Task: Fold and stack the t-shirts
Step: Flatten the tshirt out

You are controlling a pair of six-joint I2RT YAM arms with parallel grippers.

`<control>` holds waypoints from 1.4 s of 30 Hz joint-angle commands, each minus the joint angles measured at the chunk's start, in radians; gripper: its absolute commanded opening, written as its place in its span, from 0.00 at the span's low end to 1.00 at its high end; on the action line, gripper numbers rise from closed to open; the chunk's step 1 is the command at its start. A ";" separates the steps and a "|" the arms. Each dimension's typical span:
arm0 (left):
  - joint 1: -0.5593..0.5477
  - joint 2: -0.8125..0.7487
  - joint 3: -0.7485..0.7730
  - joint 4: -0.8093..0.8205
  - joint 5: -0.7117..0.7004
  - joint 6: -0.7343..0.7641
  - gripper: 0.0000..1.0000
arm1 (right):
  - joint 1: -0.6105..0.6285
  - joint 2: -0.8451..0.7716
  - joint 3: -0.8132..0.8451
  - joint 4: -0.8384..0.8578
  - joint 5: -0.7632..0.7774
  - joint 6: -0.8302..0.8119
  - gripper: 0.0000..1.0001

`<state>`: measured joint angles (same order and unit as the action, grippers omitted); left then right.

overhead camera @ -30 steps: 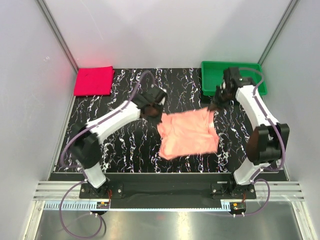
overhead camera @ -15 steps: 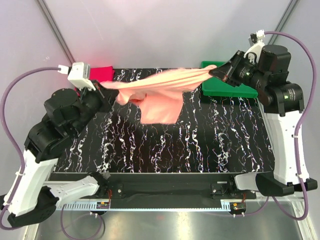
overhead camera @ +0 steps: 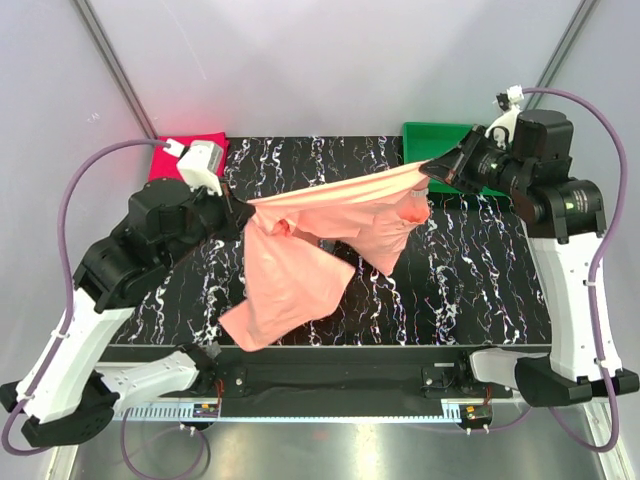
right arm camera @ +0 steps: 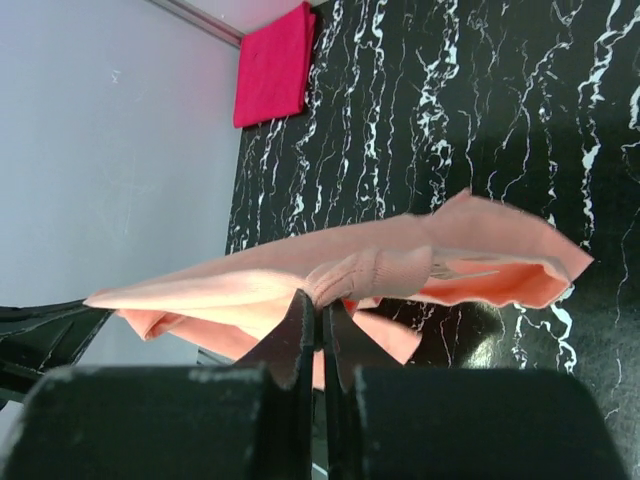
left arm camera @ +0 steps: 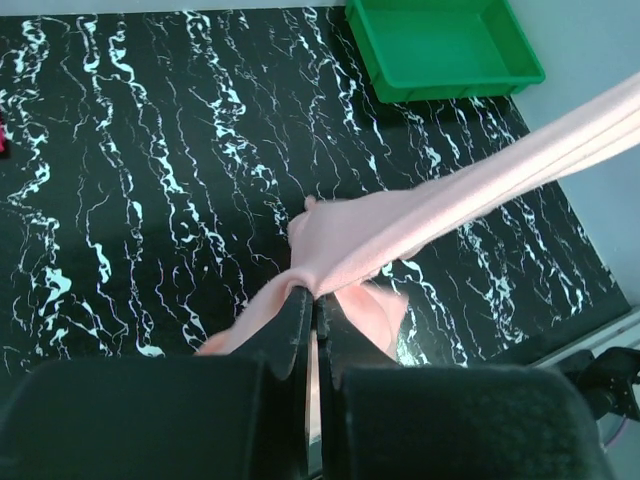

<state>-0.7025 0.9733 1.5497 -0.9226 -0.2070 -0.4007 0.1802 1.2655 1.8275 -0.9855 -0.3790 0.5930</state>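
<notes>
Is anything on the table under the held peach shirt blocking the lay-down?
Nothing visible. The table under the peach shirt shows only bare marble; the red folded shirt and green bin sit in the far corners.

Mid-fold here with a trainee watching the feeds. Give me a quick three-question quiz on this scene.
1. How many grippers are shut on the peach t-shirt? A: one. B: both. C: neither.
2. True or false: the green bin holds a shirt.
3. Fill in: the folded red shirt lies at the table's far ___ corner.
Key: 1 B, the left gripper and right gripper each pinch it, stretched above the table. 2 false. 3 left.
</notes>
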 commanded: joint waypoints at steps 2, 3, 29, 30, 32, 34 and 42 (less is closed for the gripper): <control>0.011 0.082 0.042 0.030 0.137 0.094 0.00 | -0.018 -0.022 0.000 -0.044 0.118 0.002 0.00; 0.011 0.100 0.036 0.025 0.158 0.100 0.00 | -0.018 -0.015 -0.005 -0.080 0.153 0.002 0.00; 0.011 -0.139 0.357 -0.119 0.405 -0.004 0.00 | -0.018 -0.314 0.167 -0.059 -0.334 0.106 0.00; 0.011 -0.139 0.328 -0.136 0.391 0.005 0.00 | -0.018 -0.313 0.111 -0.074 -0.292 0.113 0.00; 0.009 -0.093 0.294 -0.153 0.353 0.029 0.00 | -0.018 -0.301 0.072 -0.090 -0.218 0.107 0.00; 0.011 -0.011 0.219 -0.171 0.248 0.036 0.00 | -0.018 -0.301 -0.054 -0.004 -0.129 0.126 0.00; 0.193 0.640 0.295 -0.315 0.161 0.105 0.01 | -0.054 0.006 -0.304 0.102 0.206 0.096 0.00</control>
<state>-0.5697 1.3636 1.7744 -1.1130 0.0414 -0.3351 0.1581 1.1519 1.5558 -0.9539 -0.3542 0.7067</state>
